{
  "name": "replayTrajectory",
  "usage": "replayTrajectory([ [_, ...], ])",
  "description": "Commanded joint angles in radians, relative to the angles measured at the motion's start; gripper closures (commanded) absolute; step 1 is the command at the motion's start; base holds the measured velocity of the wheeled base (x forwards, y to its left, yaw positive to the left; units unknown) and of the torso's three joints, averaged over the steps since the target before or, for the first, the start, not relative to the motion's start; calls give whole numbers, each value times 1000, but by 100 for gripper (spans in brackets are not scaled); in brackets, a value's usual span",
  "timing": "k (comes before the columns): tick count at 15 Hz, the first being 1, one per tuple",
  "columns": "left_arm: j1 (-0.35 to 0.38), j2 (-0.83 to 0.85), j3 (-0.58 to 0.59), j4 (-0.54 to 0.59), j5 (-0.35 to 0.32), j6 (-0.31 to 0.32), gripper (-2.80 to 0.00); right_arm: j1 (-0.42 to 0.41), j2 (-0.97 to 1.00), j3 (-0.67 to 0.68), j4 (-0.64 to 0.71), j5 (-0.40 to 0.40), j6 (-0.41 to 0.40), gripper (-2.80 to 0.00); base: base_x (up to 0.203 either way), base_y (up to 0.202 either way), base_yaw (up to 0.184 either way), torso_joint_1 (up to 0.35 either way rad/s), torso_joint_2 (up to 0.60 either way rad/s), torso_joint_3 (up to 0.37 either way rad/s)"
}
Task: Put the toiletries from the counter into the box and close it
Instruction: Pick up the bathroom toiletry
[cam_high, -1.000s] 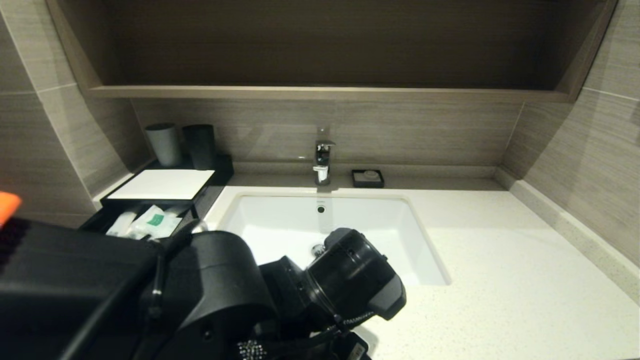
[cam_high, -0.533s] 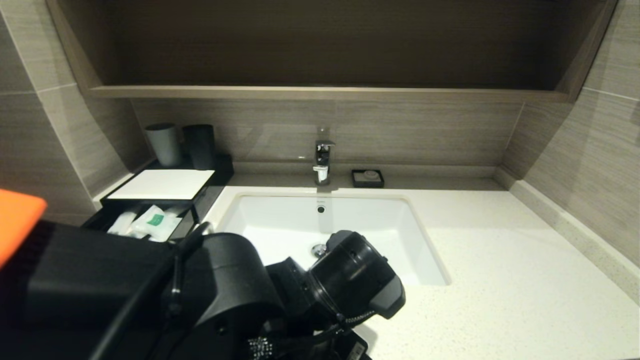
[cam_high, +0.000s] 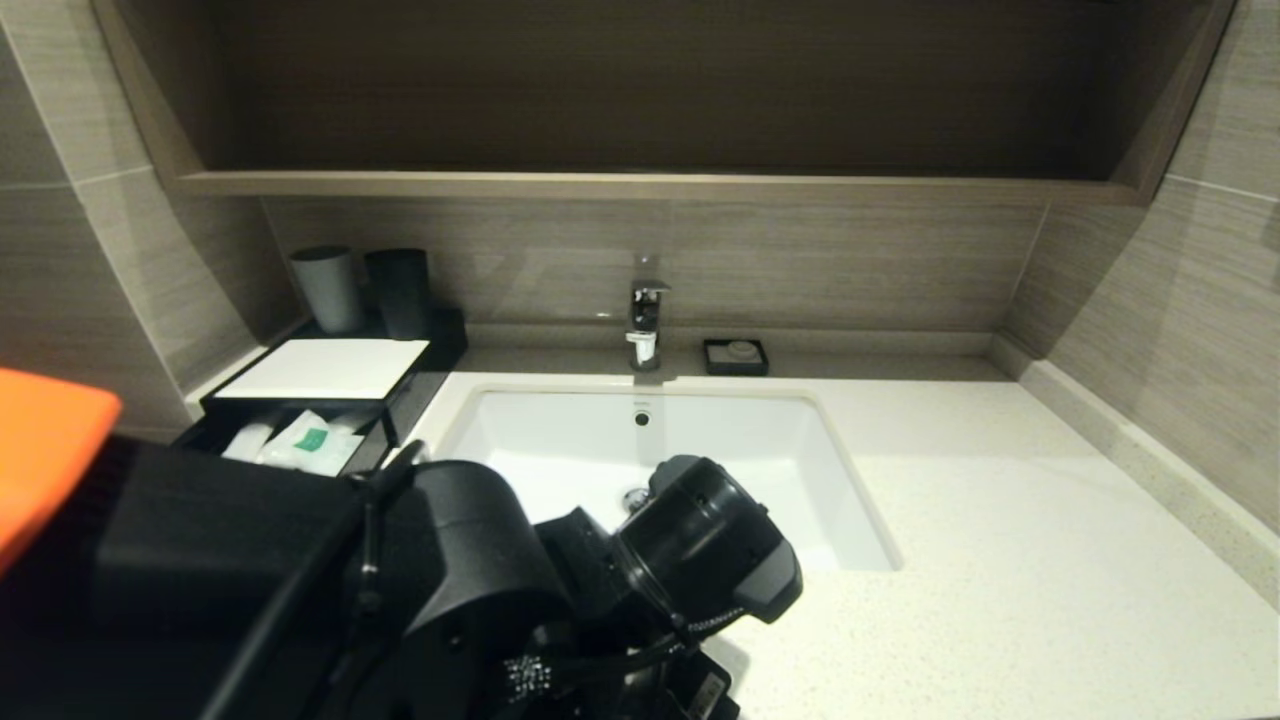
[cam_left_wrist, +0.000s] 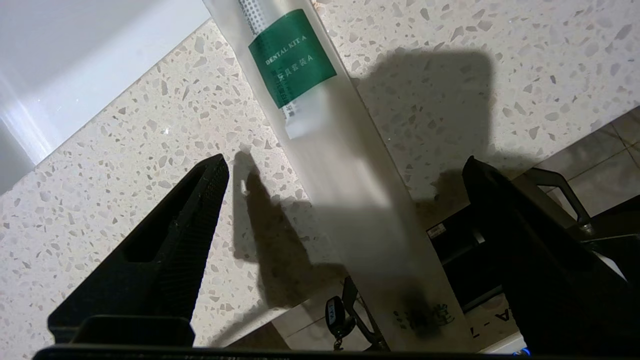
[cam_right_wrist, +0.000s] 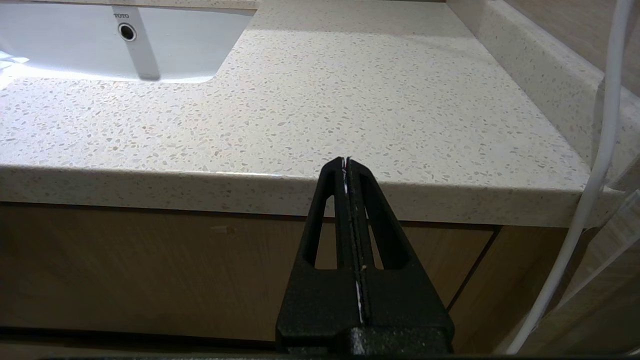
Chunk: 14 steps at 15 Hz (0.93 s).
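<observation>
A long translucent sachet (cam_left_wrist: 320, 125) with a green label lies on the speckled counter (cam_left_wrist: 150, 175), one end sticking out past the counter's front edge. My left gripper (cam_left_wrist: 345, 161) hangs open above it, one finger on each side, not touching it. In the head view my left arm (cam_high: 450, 600) fills the lower left and hides that sachet. The black box (cam_high: 300, 404) stands at the back left with its front drawer pulled out; more sachets (cam_high: 312, 440) lie in the drawer. My right gripper (cam_right_wrist: 346, 160) is shut and empty, parked low before the counter's front edge.
The white sink (cam_high: 660, 450) is set in the counter's middle, with the faucet (cam_high: 645, 320) behind it. A small black soap dish (cam_high: 735, 356) sits to the faucet's right. Two cups (cam_high: 325, 288) stand behind the box. A white cable (cam_right_wrist: 600, 150) hangs near my right gripper.
My left gripper has barely moved. The right arm has not moved.
</observation>
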Motion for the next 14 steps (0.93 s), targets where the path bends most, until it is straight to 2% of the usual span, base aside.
replayTrajectory([
  [1,1,7,1,2,2,2,-280,0,1,2,0,0,0,0,0,0,0,0,0,0],
  [14,1,7,3,2,3,2,-280,0,1,2,0,0,0,0,0,0,0,0,0,0],
])
